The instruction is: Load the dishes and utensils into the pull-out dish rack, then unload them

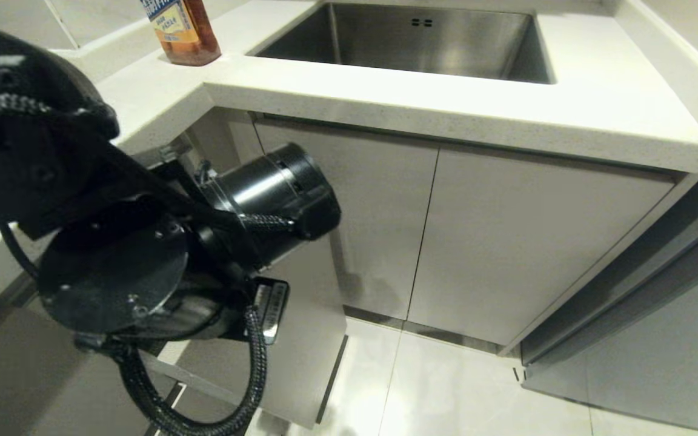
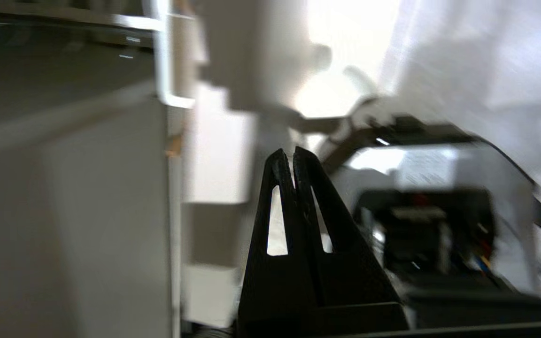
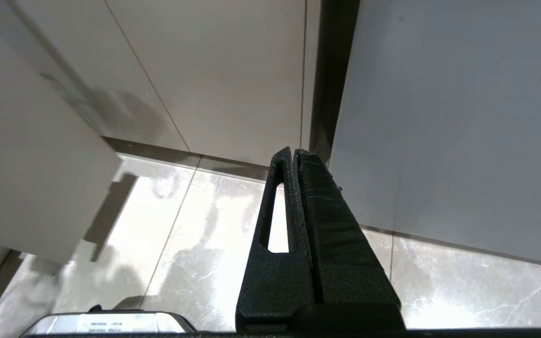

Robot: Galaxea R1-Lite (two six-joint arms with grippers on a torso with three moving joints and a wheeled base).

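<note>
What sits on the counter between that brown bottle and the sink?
Nothing: in the head view the stretch of white countertop between the bottle and the steel sink is bare.

Left arm (image 1: 143,242) before cabinet front (image 1: 300,339), bottle (image 1: 182,30) beside sink (image 1: 422,36)

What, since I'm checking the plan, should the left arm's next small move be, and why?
Probably open the left pincer and ease it toward the pale pull-out front: it is shut on nothing, and no dish or utensil is in view. The right pincer hangs shut above the floor.
</note>
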